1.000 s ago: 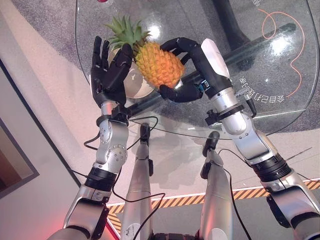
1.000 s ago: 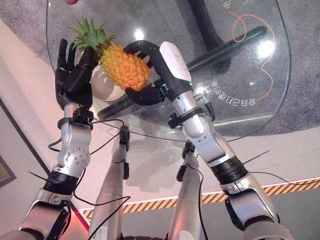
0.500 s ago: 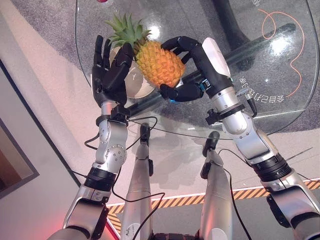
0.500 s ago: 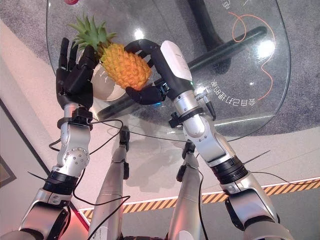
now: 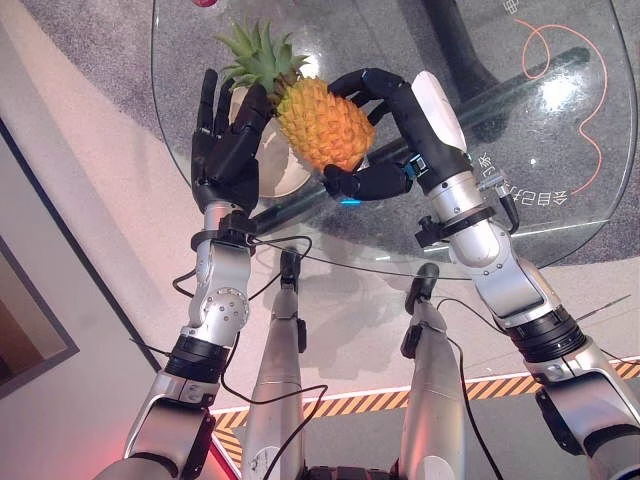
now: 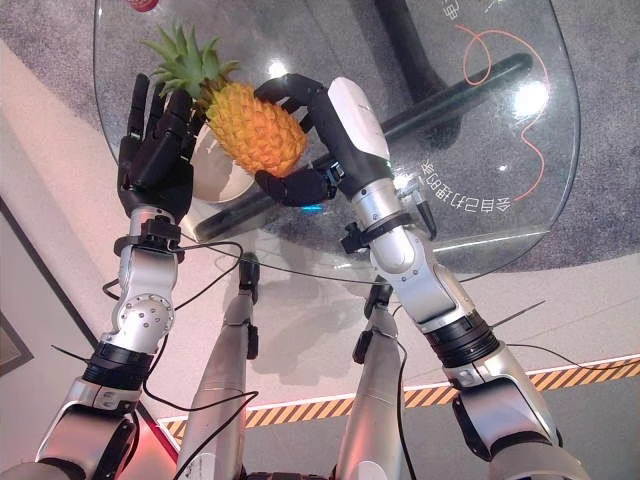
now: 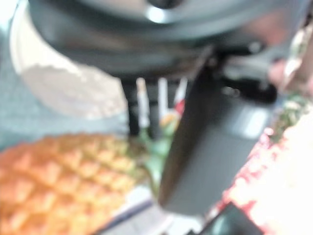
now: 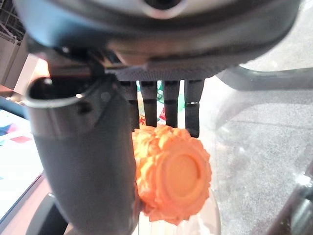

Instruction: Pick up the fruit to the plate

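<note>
Orange plastic pineapple with green leafy crown, clasped in dark right hand above round glass table.
Its long axis slants, crown toward the flat, straight-fingered left hand; white plate sits just below, between the hands.

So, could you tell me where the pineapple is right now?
The pineapple is in the right hand, above the white plate, with the open left hand beside its leaves.

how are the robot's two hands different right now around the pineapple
The right hand is curled round the pineapple, fingers over its top and thumb beneath; the left hand is open, fingers straight, at the leafy crown. The right carries the fruit; the left only steadies it. Both hover above the plate.
</note>
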### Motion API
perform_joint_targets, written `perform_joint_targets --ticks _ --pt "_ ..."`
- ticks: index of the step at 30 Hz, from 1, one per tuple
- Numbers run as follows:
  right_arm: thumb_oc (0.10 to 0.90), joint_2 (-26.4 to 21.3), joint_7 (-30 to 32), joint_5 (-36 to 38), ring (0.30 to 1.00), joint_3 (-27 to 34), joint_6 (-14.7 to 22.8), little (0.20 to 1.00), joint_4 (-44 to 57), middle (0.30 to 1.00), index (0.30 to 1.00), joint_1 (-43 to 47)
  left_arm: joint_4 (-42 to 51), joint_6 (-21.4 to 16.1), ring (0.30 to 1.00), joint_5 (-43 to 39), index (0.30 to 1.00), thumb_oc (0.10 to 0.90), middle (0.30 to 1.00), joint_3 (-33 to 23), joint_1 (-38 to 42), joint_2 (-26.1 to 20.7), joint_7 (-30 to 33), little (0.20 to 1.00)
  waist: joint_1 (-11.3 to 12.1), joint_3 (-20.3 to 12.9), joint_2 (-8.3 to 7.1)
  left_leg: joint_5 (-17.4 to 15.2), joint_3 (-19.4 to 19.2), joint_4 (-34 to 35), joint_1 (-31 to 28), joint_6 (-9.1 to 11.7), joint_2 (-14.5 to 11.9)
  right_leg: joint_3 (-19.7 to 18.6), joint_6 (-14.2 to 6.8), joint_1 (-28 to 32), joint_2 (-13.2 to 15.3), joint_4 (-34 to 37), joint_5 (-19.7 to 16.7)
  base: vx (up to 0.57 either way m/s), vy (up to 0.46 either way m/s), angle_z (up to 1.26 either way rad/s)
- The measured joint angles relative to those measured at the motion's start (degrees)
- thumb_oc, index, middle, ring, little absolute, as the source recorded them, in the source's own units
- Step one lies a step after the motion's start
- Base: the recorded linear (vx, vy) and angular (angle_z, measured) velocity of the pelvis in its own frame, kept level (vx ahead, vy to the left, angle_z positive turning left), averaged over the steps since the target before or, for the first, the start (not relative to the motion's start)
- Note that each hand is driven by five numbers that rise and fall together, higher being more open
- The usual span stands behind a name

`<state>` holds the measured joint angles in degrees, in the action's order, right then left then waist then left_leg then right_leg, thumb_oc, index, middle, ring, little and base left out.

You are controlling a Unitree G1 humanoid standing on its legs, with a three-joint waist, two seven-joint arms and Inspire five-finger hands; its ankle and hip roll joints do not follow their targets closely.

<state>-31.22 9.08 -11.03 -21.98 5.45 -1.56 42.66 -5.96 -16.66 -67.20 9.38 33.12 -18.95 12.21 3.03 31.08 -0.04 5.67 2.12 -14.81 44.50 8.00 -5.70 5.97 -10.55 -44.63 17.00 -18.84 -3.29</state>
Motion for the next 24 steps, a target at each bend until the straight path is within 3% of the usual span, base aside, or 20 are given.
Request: perform_joint_targets --ticks 12,24 --pt "0.1 0.0 -0.13 1.86 0.3 0.26 -0.02 0.2 0.0 0.3 0.3 0.0 -0.01 -0.08 0.9 -4.08 0.9 0.8 0.9 0.08 -0.07 0.01 -2.43 0.9 -0.07 0.0 0.0 0.0 -0.01 0.06 -0.08 -0.01 0.01 0.0 0.0 0.08 0.02 0.04 0.01 0.0 0.0 0.0" --pt "0.1 0.02 1.33 1.33 0.3 -0.99 -0.09 0.2 0.0 0.3 0.3 -0.01 0.0 -2.11 0.9 5.09 0.9 0.8 0.9 1.09 0.37 0.12 4.53 0.9 -0.02 0.0 0.0 -0.01 -0.01 0.14 -0.07 -0.01 0.03 0.01 -0.01 0.08 0.02 0.08 0.01 0.0 0.0 0.0"
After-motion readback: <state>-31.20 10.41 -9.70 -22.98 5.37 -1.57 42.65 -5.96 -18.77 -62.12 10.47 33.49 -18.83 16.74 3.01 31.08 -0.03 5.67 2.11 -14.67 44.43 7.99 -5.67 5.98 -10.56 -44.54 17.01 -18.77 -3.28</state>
